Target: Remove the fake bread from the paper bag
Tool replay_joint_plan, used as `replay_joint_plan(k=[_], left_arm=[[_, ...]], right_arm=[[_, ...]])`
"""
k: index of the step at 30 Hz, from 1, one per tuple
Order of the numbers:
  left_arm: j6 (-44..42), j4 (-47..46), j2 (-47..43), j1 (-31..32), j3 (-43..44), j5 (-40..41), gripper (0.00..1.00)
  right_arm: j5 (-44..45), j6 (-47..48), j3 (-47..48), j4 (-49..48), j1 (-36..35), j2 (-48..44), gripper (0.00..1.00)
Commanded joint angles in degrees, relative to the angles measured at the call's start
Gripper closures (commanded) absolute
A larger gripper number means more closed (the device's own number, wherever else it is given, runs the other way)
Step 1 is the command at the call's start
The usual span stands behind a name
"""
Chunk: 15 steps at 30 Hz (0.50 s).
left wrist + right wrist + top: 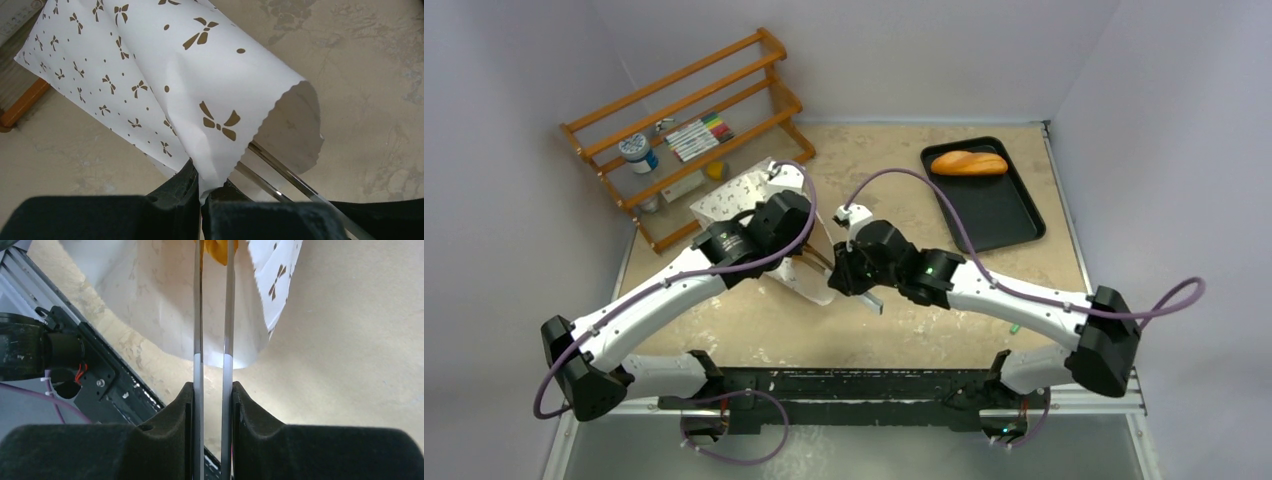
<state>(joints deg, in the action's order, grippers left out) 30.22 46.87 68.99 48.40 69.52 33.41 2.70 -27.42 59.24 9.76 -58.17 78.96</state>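
The paper bag (724,200) (200,65) (270,300), white with brown bow-like marks, lies on the table with its mouth held up. My left gripper (809,258) (202,182) is shut on the bag's scalloped rim. My right gripper (844,280) (213,387) is shut on a pair of metal tongs (198,315) (280,170), whose two blades reach into the bag's mouth. At the blades' far end, an orange-yellow piece of fake bread (215,250) shows between them at the bag's opening. Most of it is out of the frame.
A black tray (994,210) at the back right holds another loaf of bread (969,162). A wooden rack (684,130) with markers and a jar stands at the back left, just behind the bag. The arms' black base rail (854,385) runs along the near edge.
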Motion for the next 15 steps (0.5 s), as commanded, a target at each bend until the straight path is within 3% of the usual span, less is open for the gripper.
replay_joint_plan(k=[1, 15], left_arm=[[1.0, -0.7, 1.4, 0.5, 3.1, 1.1, 1.00], [2.9, -1.9, 5.5, 0.4, 6.7, 6.7, 1.00]], right_arm=[[4.9, -0.6, -0.8, -4.3, 0.3, -6.9, 1.00], [11.1, -4.8, -5.1, 4.3, 0.3, -18.0, 1.00]])
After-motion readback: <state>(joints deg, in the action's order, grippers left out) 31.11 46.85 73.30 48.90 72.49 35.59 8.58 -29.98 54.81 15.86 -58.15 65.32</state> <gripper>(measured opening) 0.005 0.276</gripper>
